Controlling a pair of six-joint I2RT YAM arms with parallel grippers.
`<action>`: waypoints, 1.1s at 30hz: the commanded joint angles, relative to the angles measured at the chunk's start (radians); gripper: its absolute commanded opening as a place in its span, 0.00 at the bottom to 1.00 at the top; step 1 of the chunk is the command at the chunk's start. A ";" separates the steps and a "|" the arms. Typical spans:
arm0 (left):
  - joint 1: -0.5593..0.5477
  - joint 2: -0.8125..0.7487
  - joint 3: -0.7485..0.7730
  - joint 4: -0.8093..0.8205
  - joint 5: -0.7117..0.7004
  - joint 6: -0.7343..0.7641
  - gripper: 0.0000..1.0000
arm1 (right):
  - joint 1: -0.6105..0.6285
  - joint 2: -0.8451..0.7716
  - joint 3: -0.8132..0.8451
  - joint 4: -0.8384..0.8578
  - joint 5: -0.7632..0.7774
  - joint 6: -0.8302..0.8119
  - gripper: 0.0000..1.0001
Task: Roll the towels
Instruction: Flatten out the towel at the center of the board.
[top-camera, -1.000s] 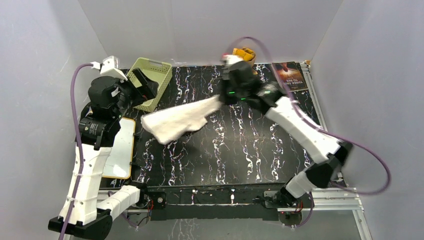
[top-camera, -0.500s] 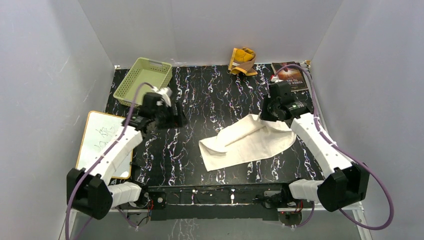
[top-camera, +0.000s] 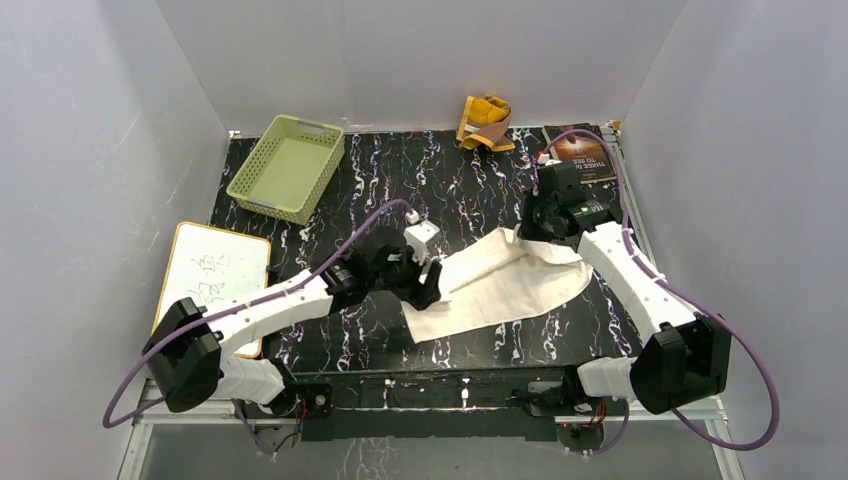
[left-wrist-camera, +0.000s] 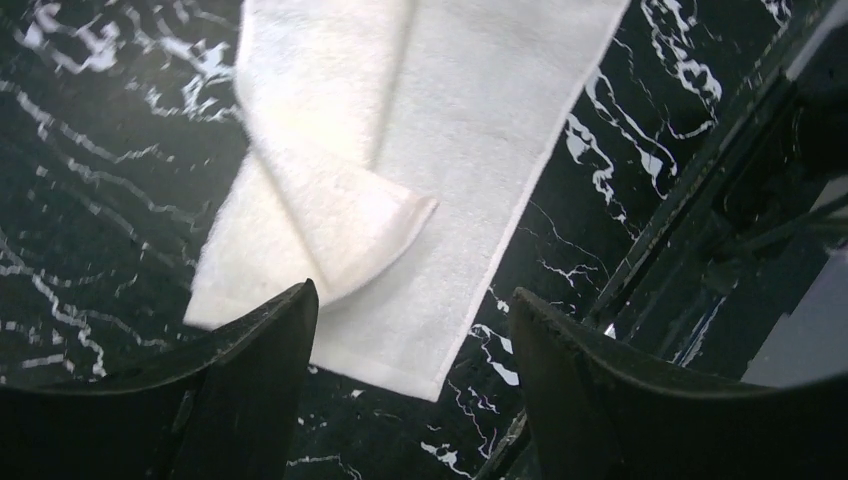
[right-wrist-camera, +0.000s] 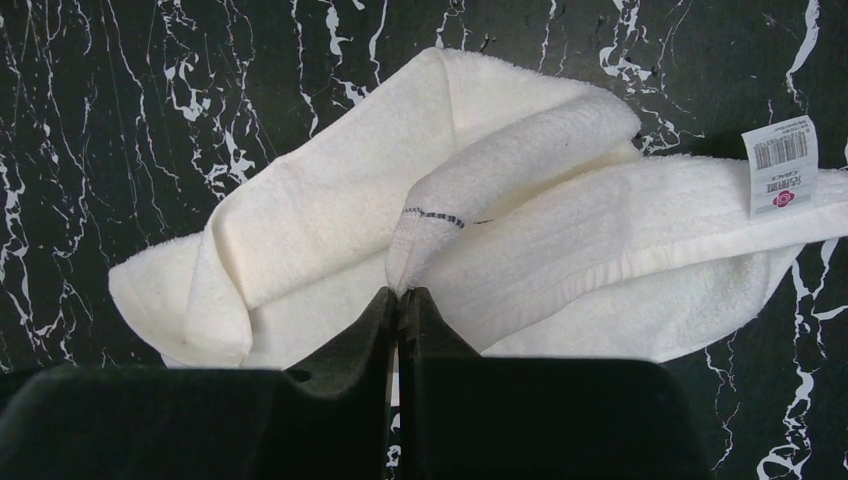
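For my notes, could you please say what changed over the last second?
The right gripper, still pinching the cream towel, carried it rightward and laid it down. The left gripper swung from the basket to the towel's near-left end. Unmoved: yellow towel, basket, book.

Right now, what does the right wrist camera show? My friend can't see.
The right gripper is shut on a fold of a rumpled cream-white towel on a black marbled table. A barcode label shows near the picture's right edge.
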 joint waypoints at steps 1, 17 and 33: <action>-0.073 0.037 -0.018 0.099 -0.030 0.196 0.68 | -0.009 0.000 -0.003 0.064 -0.045 -0.031 0.00; -0.119 0.284 0.072 0.163 0.032 0.449 0.68 | -0.028 -0.006 -0.014 0.068 -0.105 -0.077 0.00; 0.035 0.154 0.071 0.055 0.023 0.420 0.00 | -0.047 -0.081 0.068 0.071 -0.124 -0.035 0.00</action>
